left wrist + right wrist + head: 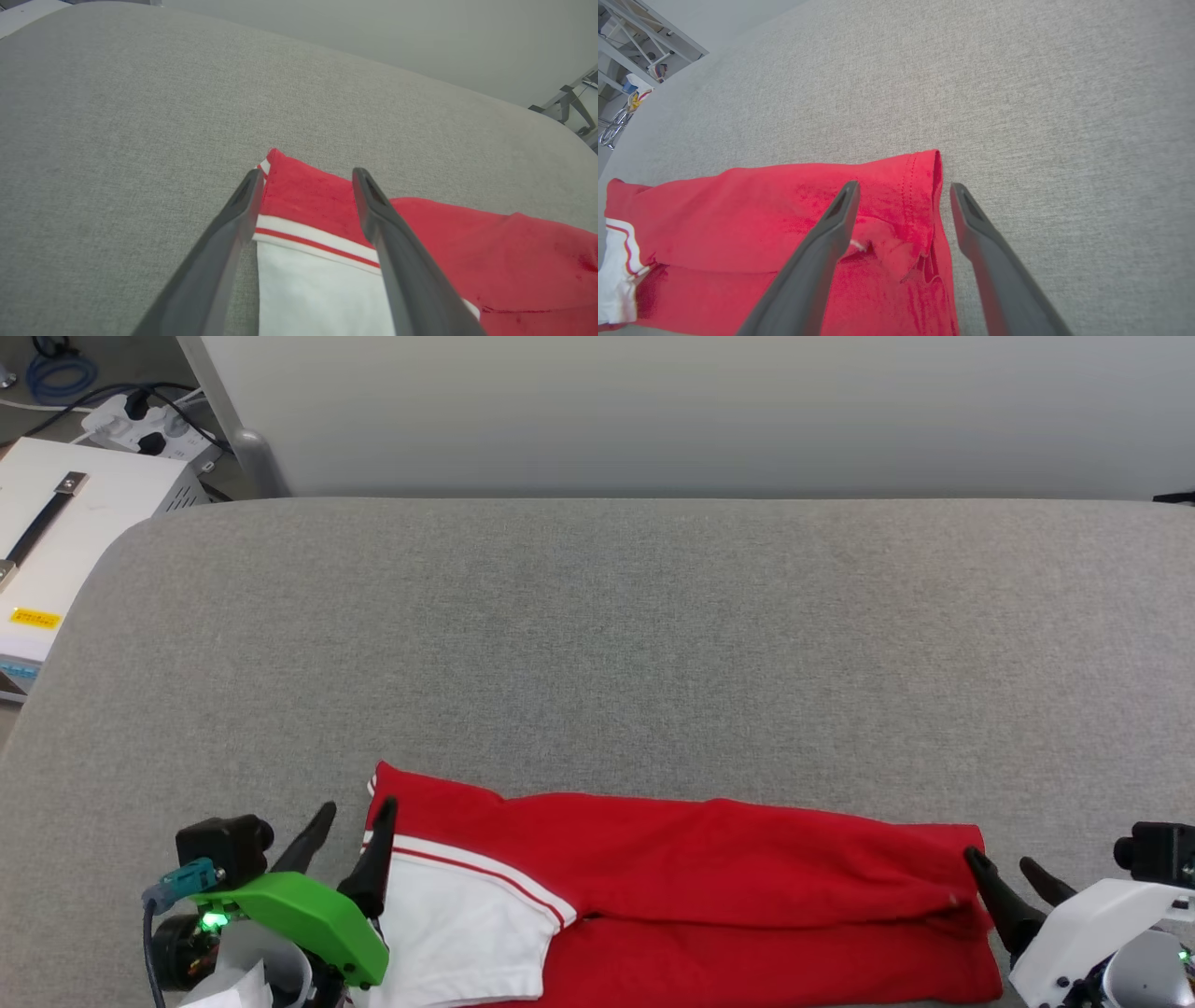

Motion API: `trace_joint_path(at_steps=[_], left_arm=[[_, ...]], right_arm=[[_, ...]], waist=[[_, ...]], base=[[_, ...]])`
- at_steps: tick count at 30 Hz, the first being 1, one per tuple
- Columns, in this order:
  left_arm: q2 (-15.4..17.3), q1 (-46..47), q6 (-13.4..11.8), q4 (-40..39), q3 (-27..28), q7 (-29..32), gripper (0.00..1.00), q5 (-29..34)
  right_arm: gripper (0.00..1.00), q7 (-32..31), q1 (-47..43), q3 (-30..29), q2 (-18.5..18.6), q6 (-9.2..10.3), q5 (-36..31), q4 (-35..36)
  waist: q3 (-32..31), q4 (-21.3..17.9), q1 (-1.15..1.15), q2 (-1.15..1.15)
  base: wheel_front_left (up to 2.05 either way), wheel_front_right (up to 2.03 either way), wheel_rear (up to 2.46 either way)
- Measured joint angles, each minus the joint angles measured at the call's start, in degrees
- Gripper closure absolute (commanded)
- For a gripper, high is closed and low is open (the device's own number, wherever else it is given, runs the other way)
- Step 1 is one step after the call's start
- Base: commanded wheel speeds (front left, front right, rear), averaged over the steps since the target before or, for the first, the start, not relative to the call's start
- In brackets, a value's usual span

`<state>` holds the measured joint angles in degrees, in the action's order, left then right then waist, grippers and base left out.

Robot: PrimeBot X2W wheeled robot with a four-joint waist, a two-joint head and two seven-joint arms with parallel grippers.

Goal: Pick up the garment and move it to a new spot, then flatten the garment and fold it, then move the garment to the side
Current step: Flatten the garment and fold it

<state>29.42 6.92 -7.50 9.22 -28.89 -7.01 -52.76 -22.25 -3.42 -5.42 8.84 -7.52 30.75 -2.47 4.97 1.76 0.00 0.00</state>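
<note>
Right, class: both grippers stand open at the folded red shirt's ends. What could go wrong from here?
One: the left gripper straddles a corner of the garment; withdrawing could snag it and undo the fold. Two: the hem by the right gripper lies rumpled, so the next fold may be uneven.

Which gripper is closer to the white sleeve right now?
Left. The left gripper stands open over the striped seam of the white sleeve; the right gripper is open at the red T-shirt's opposite hem end.

Near edge of the garment beyond the head view's bottom border
</note>
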Motion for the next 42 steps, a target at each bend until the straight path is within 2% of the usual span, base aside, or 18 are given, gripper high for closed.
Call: trace_joint_path(at_steps=[4, 11, 18, 29, 30, 31, 32, 33, 42], left_arm=[[-0.2, 1.4, -2.0, -0.8, 1.0, -5.0, 0.0, 4.4], [-1.7, 2.1, -3.9, -3.8, 2.2, -7.5, 0.0, 11.9], [-4.0, 1.8, -5.5, -9.9, 4.2, -7.6, 0.0, 18.1], [-6.7, 1.2, -5.8, -13.2, 5.4, -7.6, 0.0, 21.4], [-6.8, 1.1, -5.8, -13.2, 5.5, -7.6, 0.0, 21.6], [-7.0, 1.0, -5.7, -13.2, 5.7, -7.6, 0.0, 21.7], [-7.1, 0.9, -5.4, -13.2, 5.8, -7.6, 0.0, 22.0], [-7.2, 0.9, -5.3, -13.2, 5.9, -7.6, 0.0, 22.2], [-7.2, -0.1, -4.8, -11.4, 6.3, -7.6, 0.0, 23.0]], right_arm=[[0.0, -3.4, 0.0, -3.2, 1.0, 0.0, -0.3, 2.4], [0.0, -14.8, -0.1, -6.7, 3.1, 0.0, -0.6, 4.4], [0.0, -22.0, 0.1, -4.0, 4.7, 0.0, -0.9, 5.0], [0.0, -24.7, 2.1, 0.2, 4.2, 0.07, -0.2, -1.8], [0.11, -24.9, 2.3, 0.3, 4.1, 0.07, -0.1, -2.1], [0.68, -25.1, 2.4, 0.6, 4.1, 0.08, 0.0, -2.3], [0.79, -25.3, 2.5, 0.8, 4.1, 0.08, 0.2, -2.4], [1.0, -25.3, 2.7, 0.8, 4.1, 0.09, 0.3, -2.5], [1.0, -24.0, 3.5, 2.0, 3.1, 0.07, 0.7, -2.7]], waist=[[-0.4, 0.2, 0.0, 0.0], [0.1, 1.2, 0.0, 0.0], [2.2, 2.4, 0.0, 0.0], [6.1, 5.0, 0.0, 0.0], [6.4, 5.1, 0.0, 0.0], [6.6, 5.2, 0.0, 0.0], [6.7, 5.3, 0.0, 0.0], [6.7, 5.3, 0.0, 0.0], [3.9, 4.6, 0.0, 0.0]], base=[[0.0, 0.0, 0.0], [0.0, 0.0, 0.0], [0.0, 0.0, 0.0], [0.0, 0.0, 0.0], [0.0, 0.0, 0.0], [0.0, 0.0, 0.0], [0.0, 0.0, 0.0], [0.0, 0.0, 0.0], [0.0, 0.0, 0.0]])
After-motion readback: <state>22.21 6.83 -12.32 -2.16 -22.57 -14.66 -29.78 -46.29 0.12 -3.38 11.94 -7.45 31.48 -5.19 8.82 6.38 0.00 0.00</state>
